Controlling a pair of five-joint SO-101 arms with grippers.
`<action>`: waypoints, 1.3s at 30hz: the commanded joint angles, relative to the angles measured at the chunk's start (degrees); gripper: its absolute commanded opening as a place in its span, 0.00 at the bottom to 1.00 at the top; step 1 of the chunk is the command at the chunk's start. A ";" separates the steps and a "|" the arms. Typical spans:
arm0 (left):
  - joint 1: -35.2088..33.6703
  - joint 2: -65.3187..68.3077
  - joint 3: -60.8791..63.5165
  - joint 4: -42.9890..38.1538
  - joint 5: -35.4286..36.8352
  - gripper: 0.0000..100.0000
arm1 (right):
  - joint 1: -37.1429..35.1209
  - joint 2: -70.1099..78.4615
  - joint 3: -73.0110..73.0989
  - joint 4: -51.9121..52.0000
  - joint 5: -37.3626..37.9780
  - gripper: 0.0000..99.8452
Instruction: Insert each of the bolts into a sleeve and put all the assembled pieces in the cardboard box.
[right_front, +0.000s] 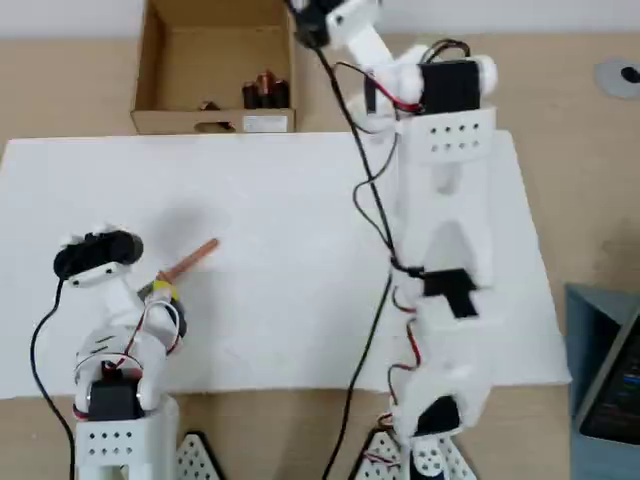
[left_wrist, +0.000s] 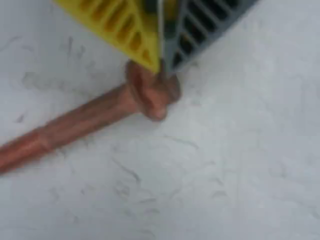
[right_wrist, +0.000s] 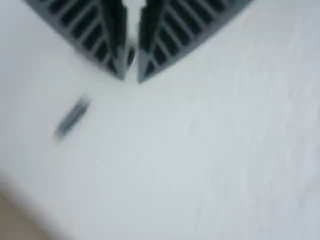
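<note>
The left gripper (right_front: 158, 290) sits low over the near left part of the white sheet (right_front: 300, 250), and its yellow and grey fingers are clamped on the head of a copper bolt (right_front: 192, 260). From the left wrist view the grip is plain: the left gripper (left_wrist: 162, 67) pinches the rounded head while the bolt (left_wrist: 90, 117) lies flat on the sheet, with a slight step partway along its shaft. In the high view the bolt points away from the gripper, slanting toward the far right, and its free end rests on the sheet well short of the cardboard box (right_front: 150, 70). The box stands on the wooden table (right_front: 580, 180) at the far left, just beyond the sheet's far edge, open at the top. Inside it, against the near wall toward the right, stands a small cluster of copper and dark pieces (right_front: 265, 90); I cannot make out how many. The right arm (right_front: 445, 250) stretches from the near edge to the far side, its end reaching past the box's far right corner, with a black cable (right_front: 372, 205) trailing beside it. The right gripper (right_wrist: 131, 75) has its dark fingers drawn almost together, only a sliver between them and nothing held, above a pale surface where a small grey piece (right_wrist: 72, 117) lies a little apart from the tips.
</note>
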 joint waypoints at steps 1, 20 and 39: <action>-0.35 -0.40 -0.35 -0.88 0.09 0.00 | 3.56 -6.11 11.47 0.88 3.69 0.01; -0.35 -0.40 -0.35 -0.88 0.09 0.00 | 11.03 -4.70 25.80 0.79 46.24 0.12; -0.35 -0.40 -0.26 -0.88 0.09 0.00 | 11.12 14.90 12.88 -0.26 49.14 0.20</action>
